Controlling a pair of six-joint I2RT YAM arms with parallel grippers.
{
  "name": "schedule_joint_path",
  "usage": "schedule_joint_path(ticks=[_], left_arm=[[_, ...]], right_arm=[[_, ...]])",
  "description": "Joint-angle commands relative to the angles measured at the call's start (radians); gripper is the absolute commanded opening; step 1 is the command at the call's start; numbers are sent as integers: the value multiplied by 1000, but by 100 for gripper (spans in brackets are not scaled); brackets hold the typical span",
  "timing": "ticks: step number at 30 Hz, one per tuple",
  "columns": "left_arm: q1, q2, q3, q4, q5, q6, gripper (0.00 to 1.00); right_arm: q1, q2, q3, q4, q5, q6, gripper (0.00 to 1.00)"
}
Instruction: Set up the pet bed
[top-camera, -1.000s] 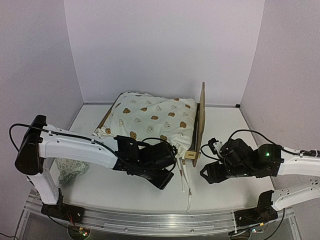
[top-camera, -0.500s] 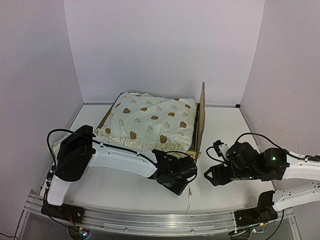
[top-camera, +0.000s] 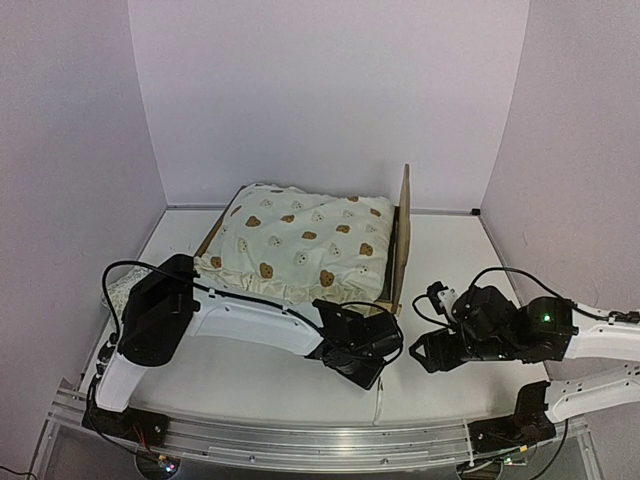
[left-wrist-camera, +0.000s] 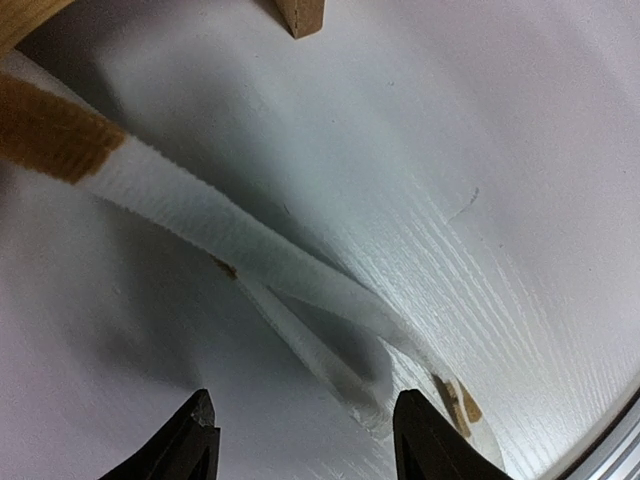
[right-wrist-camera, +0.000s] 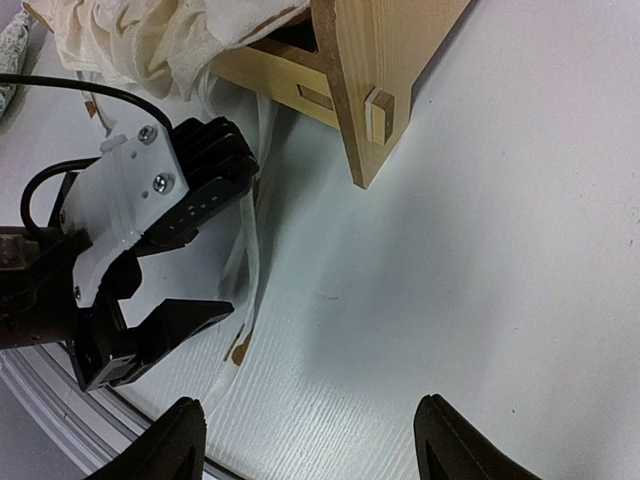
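Note:
The pet bed (top-camera: 400, 240) stands at the back middle, its plywood headboard upright on the right, and a cream bear-print cover (top-camera: 300, 240) lies heaped over it. Two white ties (top-camera: 380, 398) trail from the cover onto the table in front. My left gripper (top-camera: 368, 362) is low over these ties and open; in the left wrist view only the shorter tie's end lies between my left gripper (left-wrist-camera: 305, 440) fingertips, ungripped. My right gripper (top-camera: 420, 350) hovers open beside the headboard's foot (right-wrist-camera: 370, 110). In the right wrist view nothing lies in my right gripper (right-wrist-camera: 315, 440).
A pale lacy pillow (top-camera: 118, 292) lies at the left, mostly behind the left arm. White walls close in the back and both sides. A metal rail (top-camera: 300, 440) runs along the near edge. The left gripper (right-wrist-camera: 200, 250) shows close in the right wrist view.
The left arm has swung right and towards the near edge, bringing its gripper down over the ties. The right gripper has drawn back slightly to the right.

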Motion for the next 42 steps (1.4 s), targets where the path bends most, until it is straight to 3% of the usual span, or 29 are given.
schedule_joint_path(ticks=[1, 7, 14, 19, 28, 42], left_arm=[[-8, 48, 56, -10, -14, -18, 57], [-9, 81, 60, -25, -38, -24, 43], [-16, 37, -18, -44, -99, -66, 1], [-18, -78, -171, -13, -119, -102, 0], [-32, -316, -437, 102, -52, -159, 0], [-155, -390, -491, 144, 60, -216, 0]], right_arm=[[4, 5, -5, -3, 17, 2, 73], [3, 13, -5, -3, 11, 2, 73], [3, 32, 0, -3, 7, 10, 72], [5, 86, 8, 24, -53, -11, 70], [4, 253, -22, 253, -227, -43, 64], [5, 508, 43, 348, -162, -33, 64]])
